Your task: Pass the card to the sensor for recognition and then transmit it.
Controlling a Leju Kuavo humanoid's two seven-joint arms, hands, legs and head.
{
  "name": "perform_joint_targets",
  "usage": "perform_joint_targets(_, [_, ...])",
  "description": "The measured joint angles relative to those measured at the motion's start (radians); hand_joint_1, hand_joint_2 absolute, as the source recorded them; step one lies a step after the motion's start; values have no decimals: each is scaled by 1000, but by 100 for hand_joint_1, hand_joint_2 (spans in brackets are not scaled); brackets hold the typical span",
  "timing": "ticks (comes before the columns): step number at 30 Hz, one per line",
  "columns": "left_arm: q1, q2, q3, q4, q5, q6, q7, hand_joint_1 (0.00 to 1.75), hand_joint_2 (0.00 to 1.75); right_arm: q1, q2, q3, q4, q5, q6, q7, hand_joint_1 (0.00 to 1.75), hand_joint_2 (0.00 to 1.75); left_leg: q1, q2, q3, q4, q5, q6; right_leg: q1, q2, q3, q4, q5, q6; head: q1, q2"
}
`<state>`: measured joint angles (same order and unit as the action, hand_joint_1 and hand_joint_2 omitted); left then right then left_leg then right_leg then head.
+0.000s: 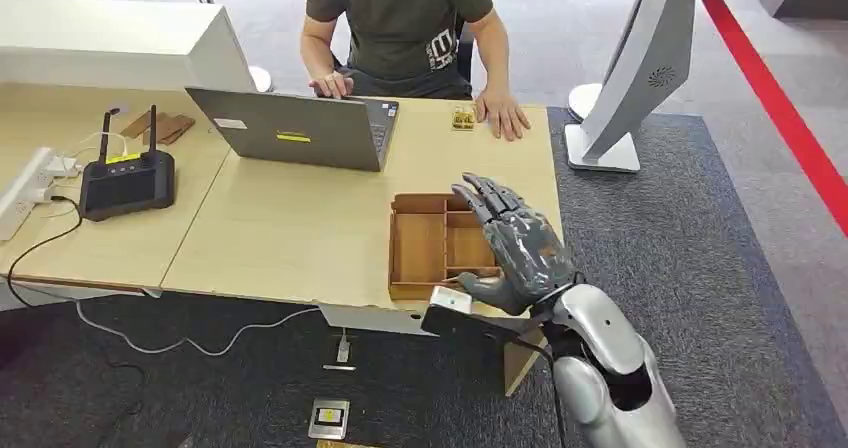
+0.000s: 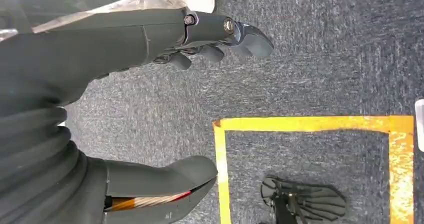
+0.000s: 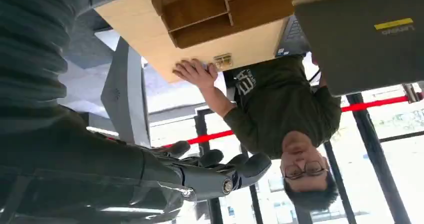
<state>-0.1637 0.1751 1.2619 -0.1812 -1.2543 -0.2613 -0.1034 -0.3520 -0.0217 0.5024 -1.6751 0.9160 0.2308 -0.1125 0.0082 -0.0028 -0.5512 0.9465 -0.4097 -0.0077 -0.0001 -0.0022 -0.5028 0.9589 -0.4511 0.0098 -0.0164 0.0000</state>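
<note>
Where the head view looks down, our right hand hovers with its fingers spread and nothing in them above the near right corner of a wooden tray. The small pale piece just beside the thumb is our wrist camera, not the card. The tray's compartments look bare. Bare wood lies between the tray and a grey laptop, behind which a person sits, one palm flat near a small gold item.

From the left wrist, our left hand hangs over grey carpet marked with yellow tape, fingers well apart from the thumb, nothing between them.

From the right wrist, the right hand's fingers reach out straight and apart, and we see no card among them.
</note>
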Motion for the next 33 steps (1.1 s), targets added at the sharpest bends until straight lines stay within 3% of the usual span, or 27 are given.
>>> perform_joint_targets(14, [-5,-5,0,0,-4,-3,4,0,175,-6,29,91,180,114,-70,-6,0,175,0,0,0,0,0,0,0,0,0,0,0,0,0,0])
perform_joint_targets(33, [-8,-9,0,0,-3,2,15,0,175,-76,93,113,526,164,-209,37,0,175,0,0,0,0,0,0,0,0,0,0,0,0,0,0])
